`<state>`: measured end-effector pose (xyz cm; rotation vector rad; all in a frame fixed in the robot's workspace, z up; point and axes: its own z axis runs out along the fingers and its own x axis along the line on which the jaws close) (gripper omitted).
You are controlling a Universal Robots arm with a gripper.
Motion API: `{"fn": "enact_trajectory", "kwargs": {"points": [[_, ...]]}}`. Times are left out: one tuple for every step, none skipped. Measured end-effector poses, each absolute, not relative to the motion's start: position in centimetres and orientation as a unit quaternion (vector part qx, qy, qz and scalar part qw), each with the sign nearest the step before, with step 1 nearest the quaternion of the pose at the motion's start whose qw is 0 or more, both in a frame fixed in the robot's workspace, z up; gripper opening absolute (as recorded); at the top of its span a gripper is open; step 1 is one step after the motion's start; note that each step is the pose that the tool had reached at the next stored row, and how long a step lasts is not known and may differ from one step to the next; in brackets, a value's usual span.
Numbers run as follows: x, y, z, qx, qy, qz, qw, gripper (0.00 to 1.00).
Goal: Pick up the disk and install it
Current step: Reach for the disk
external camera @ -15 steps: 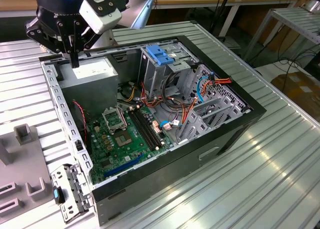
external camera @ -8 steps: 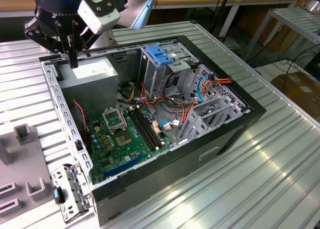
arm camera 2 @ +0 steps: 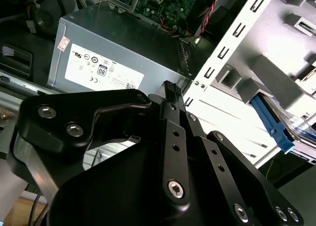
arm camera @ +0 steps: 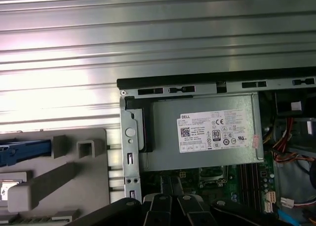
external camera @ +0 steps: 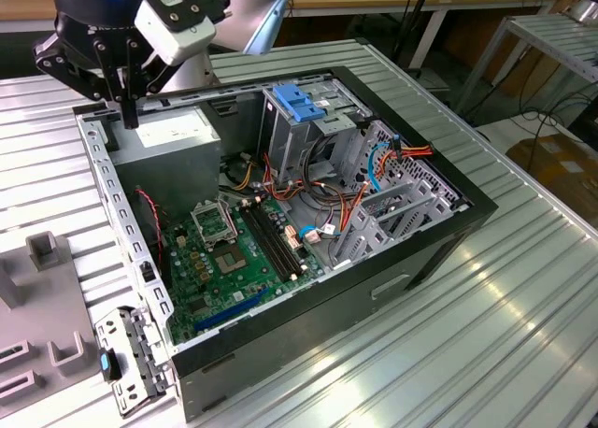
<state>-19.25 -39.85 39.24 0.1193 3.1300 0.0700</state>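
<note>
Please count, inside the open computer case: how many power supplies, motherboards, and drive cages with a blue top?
Grey boxy metal power supply with a white sticker: 1
Green rectangular motherboard: 1
Silver metal drive cage with a blue plastic top: 1
Total: 3

Cannot see the power supply's (arm camera 2: 123, 38) near edge past the gripper (arm camera 2: 173, 90) in the second wrist view. Cannot tell what the blue piece (arm camera: 24, 153), cut off at the first wrist view's edge, is.
</note>
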Motion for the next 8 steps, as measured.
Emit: {"fn": "enact_trajectory", "kwargs": {"points": [[-19.3, -39.8, 39.2, 0.038, 0.999, 0.022, 0.004, 0.11], [-19.4, -39.8, 39.2, 0.038, 0.999, 0.023, 0.004, 0.11], [-19.5, -39.8, 39.2, 0.038, 0.999, 0.023, 0.004, 0.11], [-19.7, -39.8, 39.2, 0.038, 0.999, 0.023, 0.004, 0.11], [-20.0, -39.8, 39.2, 0.038, 0.999, 0.023, 0.004, 0.11], [-20.2, -39.7, 39.2, 0.038, 0.999, 0.023, 0.004, 0.11], [-20.7, -39.7, 39.2, 0.038, 0.999, 0.023, 0.004, 0.11], [-21.2, -39.6, 39.2, 0.038, 0.999, 0.023, 0.004, 0.11]]}}
